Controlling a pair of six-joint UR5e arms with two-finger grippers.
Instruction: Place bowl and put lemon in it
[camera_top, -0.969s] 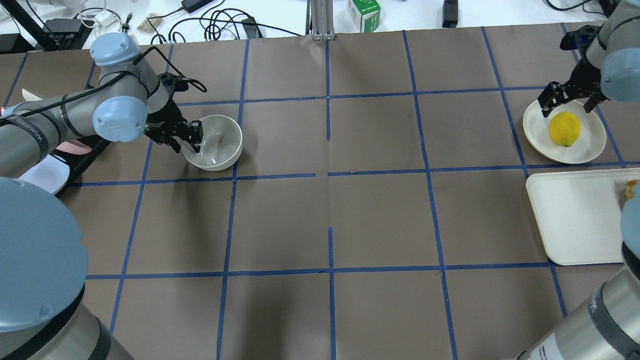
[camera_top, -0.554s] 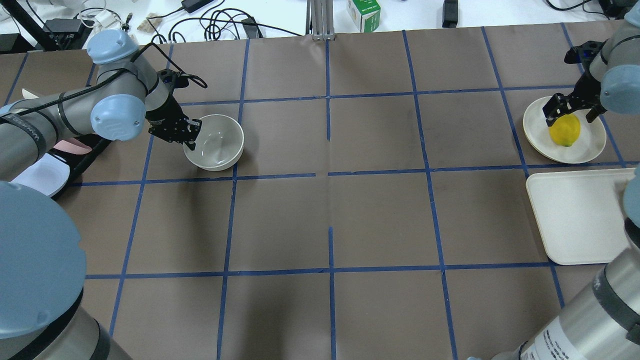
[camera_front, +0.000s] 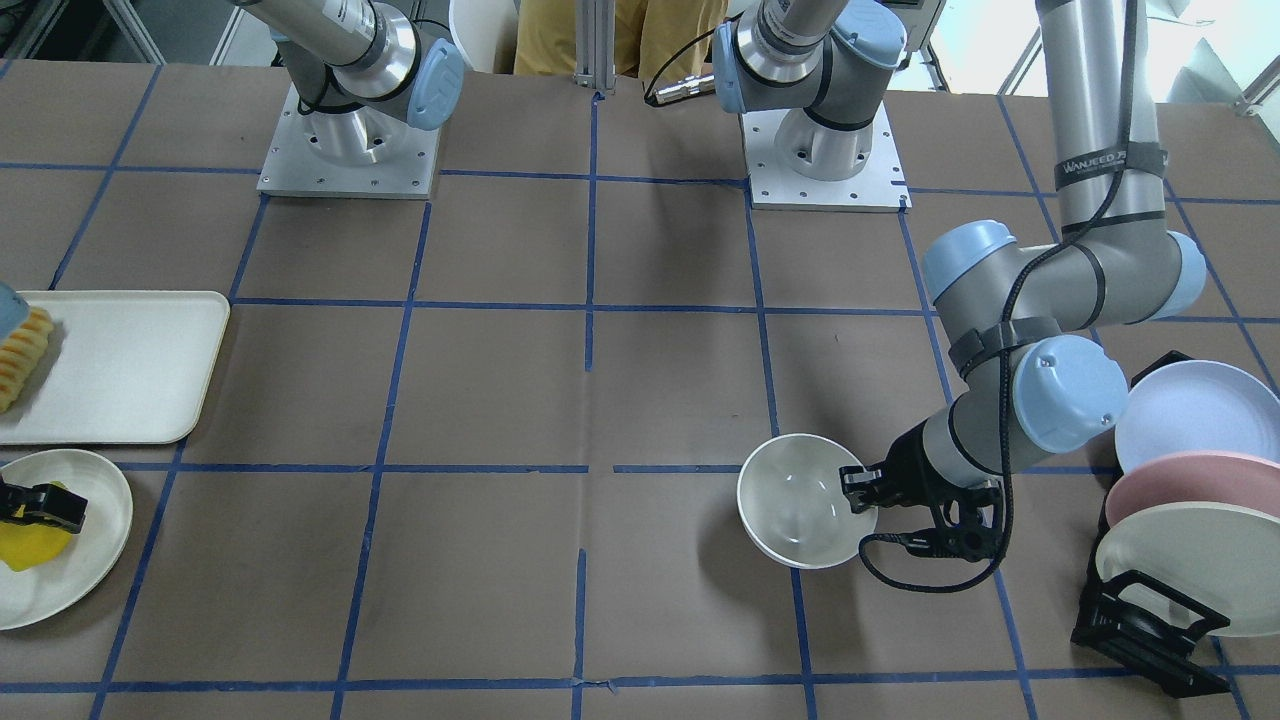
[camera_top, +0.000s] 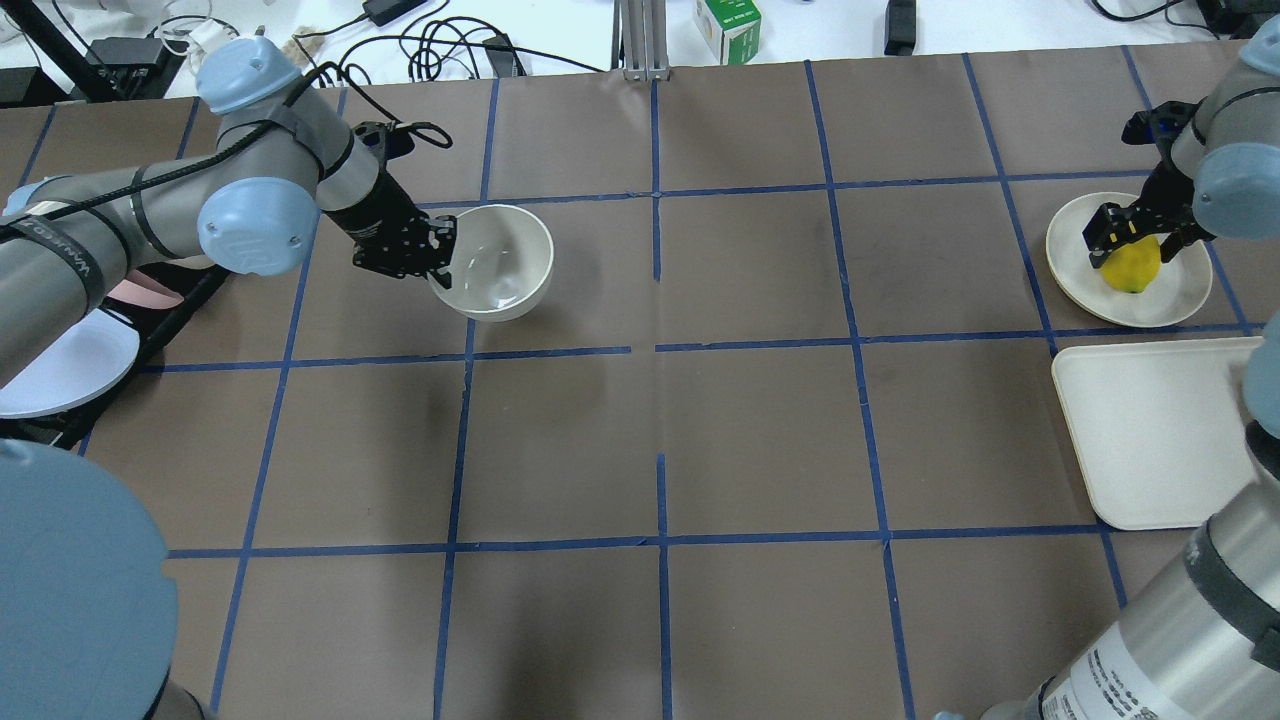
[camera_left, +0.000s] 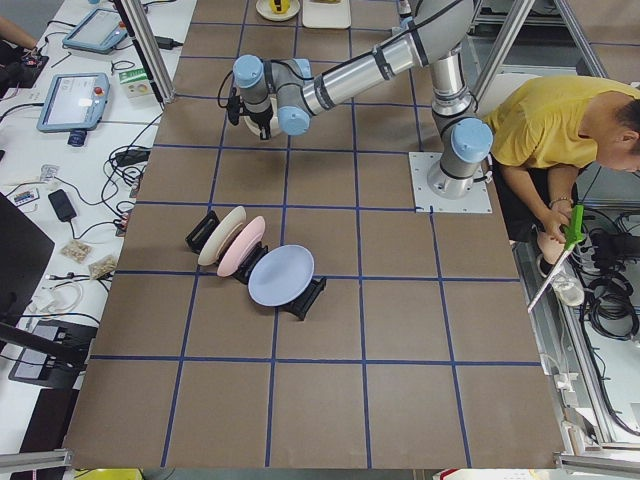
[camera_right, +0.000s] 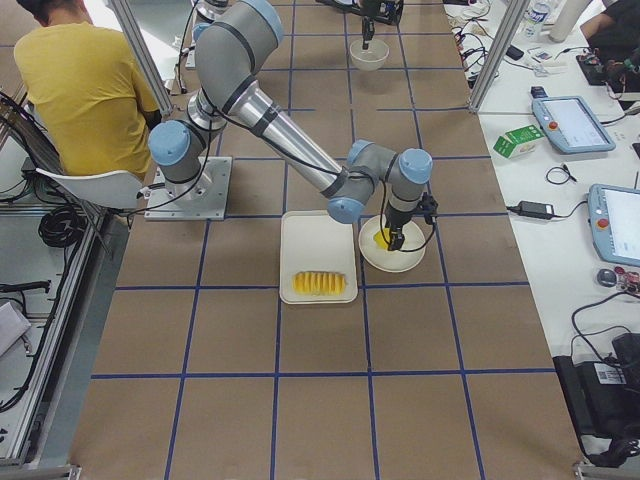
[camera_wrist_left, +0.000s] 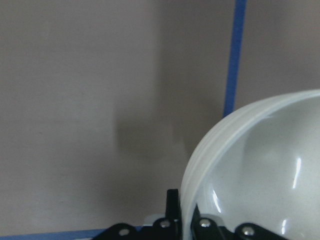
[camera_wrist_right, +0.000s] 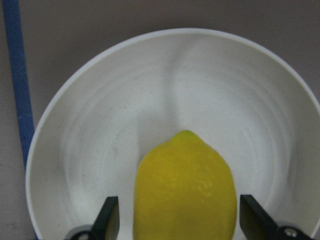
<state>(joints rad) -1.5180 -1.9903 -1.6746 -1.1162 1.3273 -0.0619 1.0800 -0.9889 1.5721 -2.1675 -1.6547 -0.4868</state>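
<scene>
The off-white bowl (camera_top: 497, 262) is held by its left rim in my left gripper (camera_top: 437, 256), which is shut on the rim, one finger inside and one outside. The left wrist view shows the rim (camera_wrist_left: 210, 150) between the fingers. The bowl also shows in the front view (camera_front: 798, 500), beside that gripper (camera_front: 864, 489). The yellow lemon (camera_top: 1132, 270) lies on a shallow cream plate (camera_top: 1180, 295) at the far right. My right gripper (camera_top: 1130, 236) is open, lowered over the lemon (camera_wrist_right: 185, 190), one finger on each side with a gap.
A cream rectangular tray (camera_top: 1150, 440) lies near the plate, with a ridged bread roll on it. A black rack with lilac, pink and cream plates (camera_front: 1180, 480) stands at the robot's left end.
My left gripper has carried the bowl to the right and farther from the robot. My right gripper has come down over the lemon, fingers either side.
</scene>
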